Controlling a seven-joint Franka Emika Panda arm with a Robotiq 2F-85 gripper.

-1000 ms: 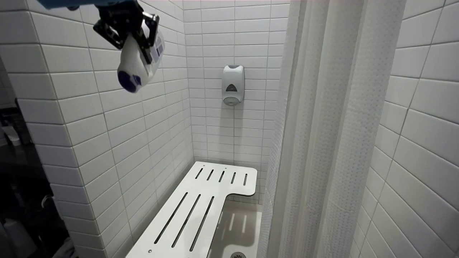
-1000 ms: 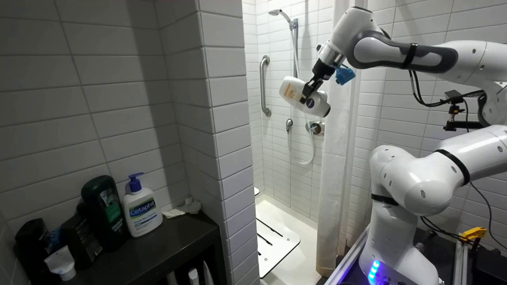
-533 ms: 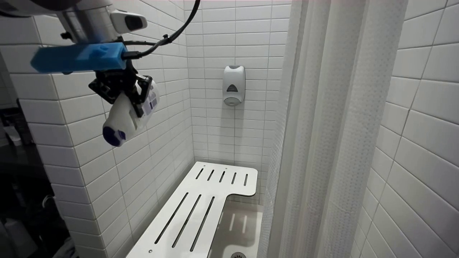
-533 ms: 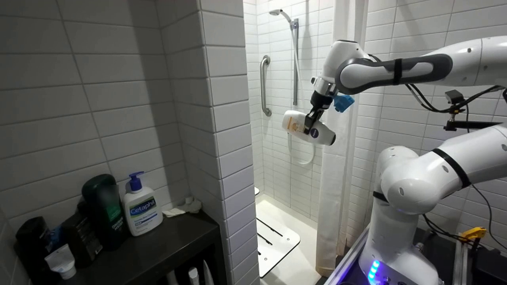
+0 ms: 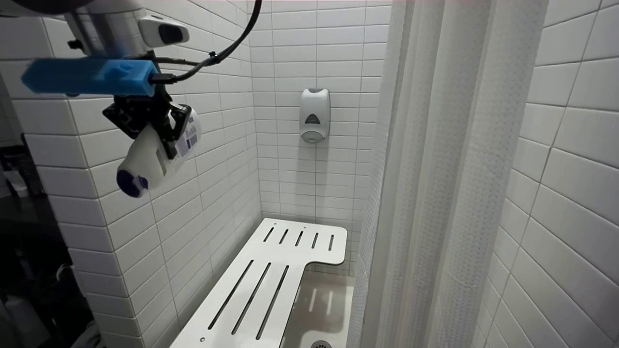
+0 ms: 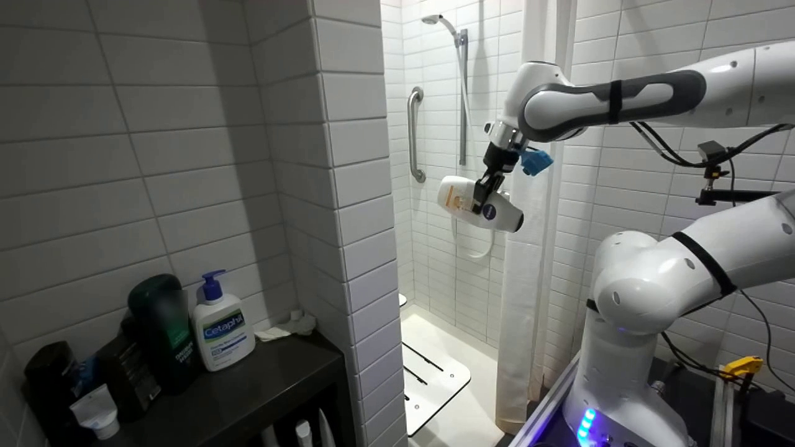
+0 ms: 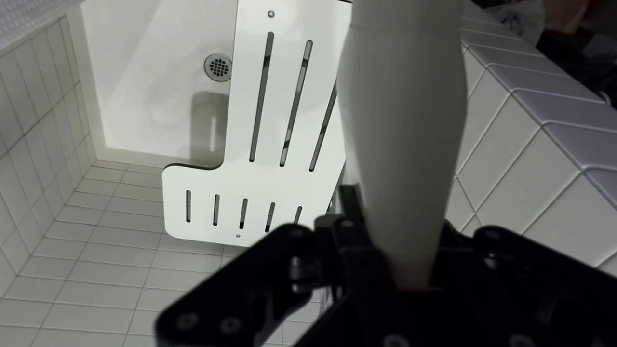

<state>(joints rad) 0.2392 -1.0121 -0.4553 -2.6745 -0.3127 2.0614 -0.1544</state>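
Had the white bottle [image 6: 489, 212] clamped crosswise in the pincer [image 6: 482, 198], kinda slanted with the dark cap [image 6: 520, 222] lowest, well above the shower seat [image 5: 290, 255]

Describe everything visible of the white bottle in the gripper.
The white bottle looks like smooth plastic, with a dark blue cap end, a round dark blue logo, orange print on one face and purplish print on another. It hangs tilted, cap end lower, higher up than the slotted bench. The gripper clamps it around the middle; nothing else visibly touches it.
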